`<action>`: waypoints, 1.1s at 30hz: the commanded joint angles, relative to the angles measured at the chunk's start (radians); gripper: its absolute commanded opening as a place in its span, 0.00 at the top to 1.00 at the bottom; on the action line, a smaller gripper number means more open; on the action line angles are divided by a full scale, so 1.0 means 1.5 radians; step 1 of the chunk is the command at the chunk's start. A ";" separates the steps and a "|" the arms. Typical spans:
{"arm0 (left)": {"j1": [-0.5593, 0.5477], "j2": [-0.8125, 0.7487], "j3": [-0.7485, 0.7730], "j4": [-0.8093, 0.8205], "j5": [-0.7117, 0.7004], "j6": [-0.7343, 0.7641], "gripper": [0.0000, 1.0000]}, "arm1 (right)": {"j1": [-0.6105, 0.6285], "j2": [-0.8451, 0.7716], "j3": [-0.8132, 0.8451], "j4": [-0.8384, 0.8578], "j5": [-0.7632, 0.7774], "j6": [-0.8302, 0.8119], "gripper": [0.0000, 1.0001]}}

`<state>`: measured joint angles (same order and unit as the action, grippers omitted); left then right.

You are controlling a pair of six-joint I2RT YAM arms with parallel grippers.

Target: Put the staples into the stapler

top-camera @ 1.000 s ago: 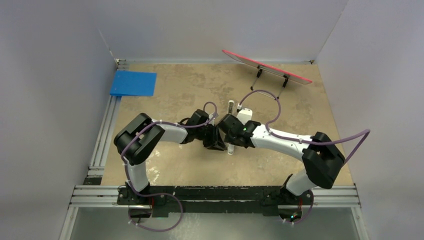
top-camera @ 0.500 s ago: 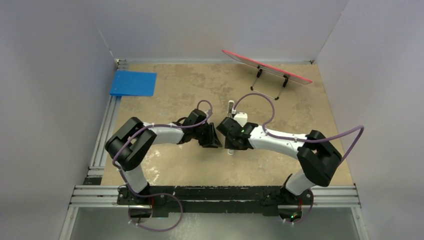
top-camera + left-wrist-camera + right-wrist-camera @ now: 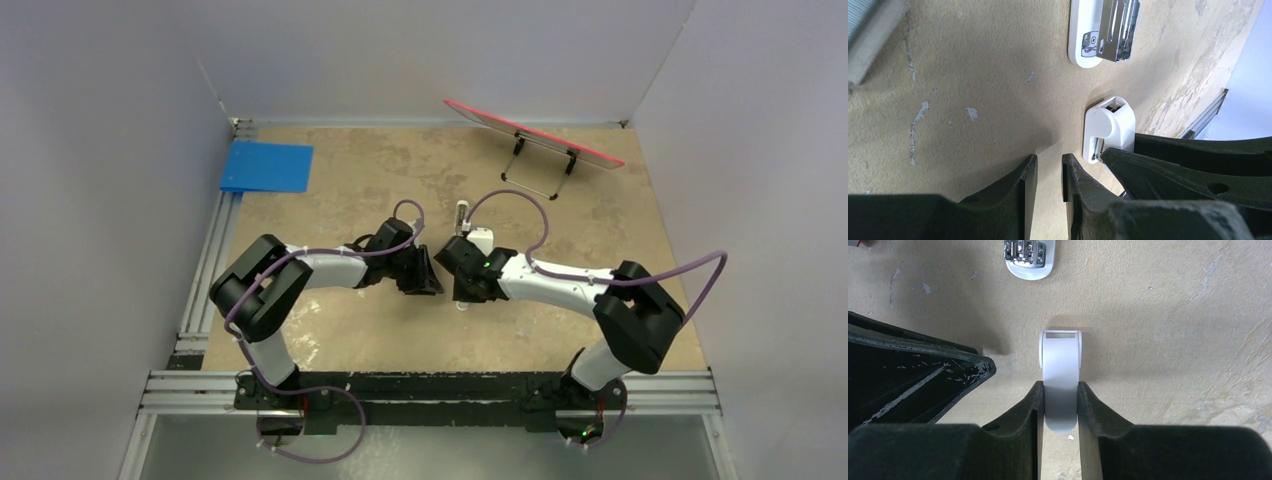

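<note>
The stapler (image 3: 1030, 257) is a white bar with a chrome magazine showing. It lies on the table ahead of both grippers, and also shows in the left wrist view (image 3: 1103, 32) and the top view (image 3: 461, 214). My right gripper (image 3: 1060, 385) is shut on a shorter white piece (image 3: 1060, 355) that rests on the table. My left gripper (image 3: 1048, 162) is beside it to the left, with a narrow gap between its jaws and nothing in it. The short piece (image 3: 1110, 125) lies just right of the left gripper's fingers. I cannot make out the staples.
A blue flat pad (image 3: 266, 166) lies at the back left. A red board on a wire stand (image 3: 530, 135) is at the back right. A grey ribbed edge (image 3: 868, 35) shows blurred in the corner of the left wrist view. Metal rails run along the left and near edges.
Over the last second both arms shifted slightly left and their grippers drew a little apart. In the last half second my right gripper closed and almost nothing else moved.
</note>
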<state>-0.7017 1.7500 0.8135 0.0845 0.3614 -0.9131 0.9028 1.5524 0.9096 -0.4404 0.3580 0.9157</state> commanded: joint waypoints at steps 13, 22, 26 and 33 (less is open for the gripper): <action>0.013 -0.005 -0.012 -0.011 -0.029 0.023 0.75 | 0.005 0.043 0.001 -0.013 0.015 0.012 0.74; 0.014 -0.047 -0.032 -0.007 -0.068 0.024 0.72 | 0.004 -0.008 0.059 -0.037 0.034 -0.001 0.41; 0.014 -0.067 -0.045 -0.010 -0.095 0.014 0.72 | 0.005 0.019 0.033 -0.026 0.024 0.002 0.39; 0.015 -0.093 -0.061 -0.007 -0.118 0.003 0.71 | 0.005 0.061 0.017 0.001 0.018 0.009 0.43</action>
<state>-0.6872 1.6505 0.7368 0.0792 0.2371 -0.9066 0.9096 1.6230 0.9531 -0.4606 0.3901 0.9234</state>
